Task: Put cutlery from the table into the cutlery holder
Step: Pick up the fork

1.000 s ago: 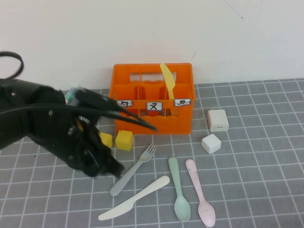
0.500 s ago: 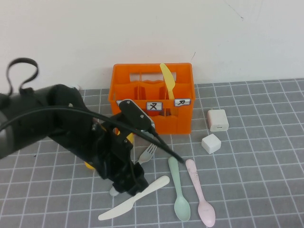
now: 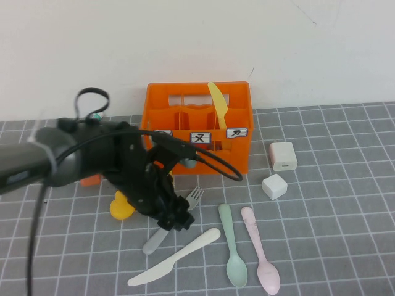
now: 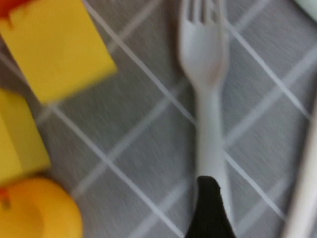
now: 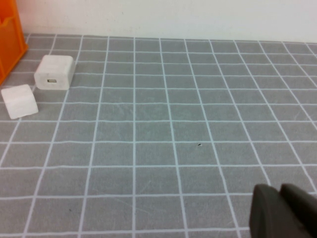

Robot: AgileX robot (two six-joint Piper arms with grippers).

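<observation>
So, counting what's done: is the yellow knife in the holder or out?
In: the yellow knife stands upright in the orange cutlery holder, its tip above the rim.

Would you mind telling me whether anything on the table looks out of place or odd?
Nothing looks spilled or damaged. The yellow knife stands tilted in the orange cutlery holder. The grey fork, white knife, mint spoon and pink spoon lie loose. The left gripper hovers open over the fork; the right gripper sits shut, parked aside.
</observation>
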